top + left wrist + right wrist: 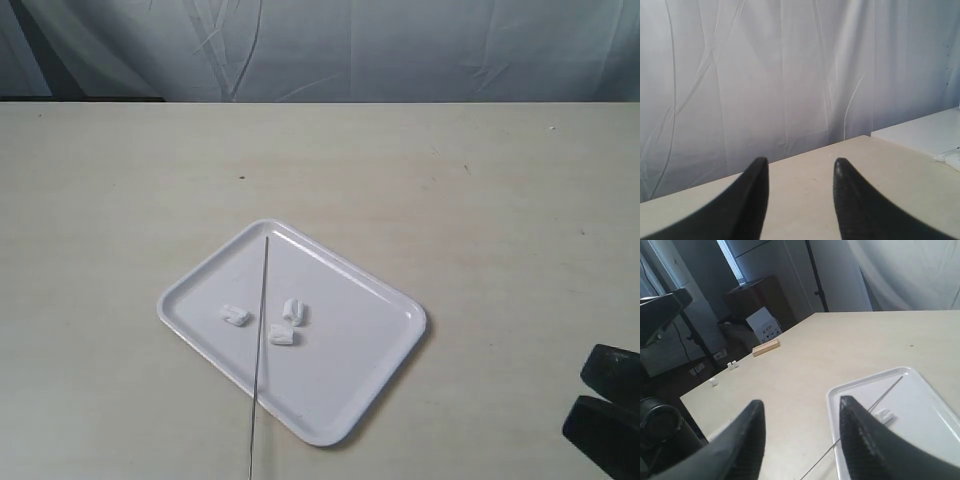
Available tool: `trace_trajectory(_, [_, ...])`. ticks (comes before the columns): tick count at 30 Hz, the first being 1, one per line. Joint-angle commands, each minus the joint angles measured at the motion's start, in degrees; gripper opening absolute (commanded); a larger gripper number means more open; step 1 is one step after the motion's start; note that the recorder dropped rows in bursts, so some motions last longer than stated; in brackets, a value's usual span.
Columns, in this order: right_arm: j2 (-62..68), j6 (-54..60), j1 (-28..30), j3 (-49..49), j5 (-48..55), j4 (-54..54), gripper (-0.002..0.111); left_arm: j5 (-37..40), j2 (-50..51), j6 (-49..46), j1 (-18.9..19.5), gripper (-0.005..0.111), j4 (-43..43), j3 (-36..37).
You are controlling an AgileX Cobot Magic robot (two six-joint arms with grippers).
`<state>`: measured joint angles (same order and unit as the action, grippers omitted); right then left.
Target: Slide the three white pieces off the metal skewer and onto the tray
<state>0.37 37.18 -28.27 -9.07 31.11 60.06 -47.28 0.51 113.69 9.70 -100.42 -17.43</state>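
Right wrist view: right gripper (801, 407) jaws wide apart, empty; left gripper (800, 162) likewise. Metal skewer (262, 330) lies across tray (360, 340), long axis from the far corner to past the near rim. Three white pieces (282, 335) loose on tray, apparently off the skewer. Right arm prob. nearer.

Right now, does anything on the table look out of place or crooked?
Only the skewer: it lies bare across the tray, its near end sticking out past the rim over the table. The three white pieces lie loose inside the tray beside it. Nothing looks spilled or damaged.
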Motion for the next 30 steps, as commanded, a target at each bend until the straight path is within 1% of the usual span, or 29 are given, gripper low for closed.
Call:
trace_trajectory(1, [-0.4, 1.1, 0.2, 0.2, -0.4, -1.2, 0.045, 0.8, -0.5, 0.1, 0.1, 0.041, 0.5, 0.3])
trace_trajectory(3, [-0.4, 3.9, 1.1, 0.2, -3.9, -5.2, 0.045, 0.9, -0.5, 0.1, 0.1, 0.040, 1.6, 0.3])
trace_trajectory(4, [-0.4, 4.0, 3.0, 0.2, -6.0, -6.2, 0.045, 1.5, -0.5, -0.5, 0.1, 0.039, 3.2, 0.3])
trace_trajectory(6, [-0.4, 4.0, 7.4, 0.2, -9.1, -7.0, 0.045, 5.2, -0.5, -4.2, 0.1, 0.028, 9.0, 0.3])
trace_trajectory(7, [-0.4, 4.0, 9.7, 0.2, -10.5, -8.8, 0.045, 6.9, -0.5, -7.6, 0.1, 0.021, 13.0, 0.3])
trace_trajectory(10, [-0.4, 4.0, 13.6, 0.2, -11.8, -19.3, 0.045, 14.5, -0.5, -21.0, 0.1, -0.001, 26.3, 0.3])
trace_trajectory(11, [-0.4, 4.0, 14.4, 0.2, -11.8, -22.7, 0.045, 16.7, -0.5, -27.9, 0.1, 0.000, 32.2, 0.3])
trace_trajectory(14, [-0.4, -0.3, 15.5, 0.5, -12.0, -30.7, 0.045, 24.0, -0.5, -40.6, 0.1, 0.000, 45.2, 0.3])
trace_trajectory(16, [-0.4, -6.4, 15.6, 1.9, -12.7, -35.6, 0.045, 28.0, -0.5, -48.1, 0.1, 0.000, 53.6, 0.3])
trace_trajectory(18, [-0.4, -13.0, 15.6, 3.7, -13.6, -38.7, 0.045, 32.1, -0.5, -58.4, 0.1, 0.000, 63.2, 0.3])
trace_trajectory(19, [-0.4, -17.9, 15.6, 5.6, -14.7, -40.8, 0.045, 34.4, -0.5, -64.8, 0.1, 0.000, 69.8, 0.3])
trace_trajectory(20, [-0.4, -21.6, 15.6, 6.9, -15.3, -42.7, 0.045, 37.1, -0.5, -72.4, 0.1, 0.000, 79.6, 0.3])
trace_trajectory(21, [-0.4, -25.3, 15.6, 8.4, -15.6, -44.9, 0.045, 40.0, -0.5, -79.4, 0.1, 0.000, 86.7, 0.1])
trace_trajectory(23, [-0.4, -35.4, 15.6, 9.1, -15.6, -52.5, 0.045, 47.6, -0.5, -98.3, 0.1, 0.000, 105.2, -0.6])
trace_trajectory(25, [-0.4, -41.2, 15.6, 9.1, -13.3, -59.0, 0.045, 54.4, -0.5, -115.3, 0.1, 0.000, 117.5, -0.9])
trace_trajectory(26, [-0.4, -41.5, 15.6, 9.1, -13.3, -60.9, 0.045, 58.5, -0.5, -121.7, 0.1, 0.000, 120.8, -0.9])
trace_trajectory(27, [-0.4, -41.5, 15.6, 9.1, -13.3, -62.2, 0.045, 62.5, -0.5, -124.7, 0.1, 0.000, 122.7, -0.9])
trace_trajectory(30, [-0.4, -41.5, 16.7, 9.1, -13.1, -63.5, 0.045, 70.3, -0.5, -124.5, 0.1, 0.000, 122.9, -0.9])
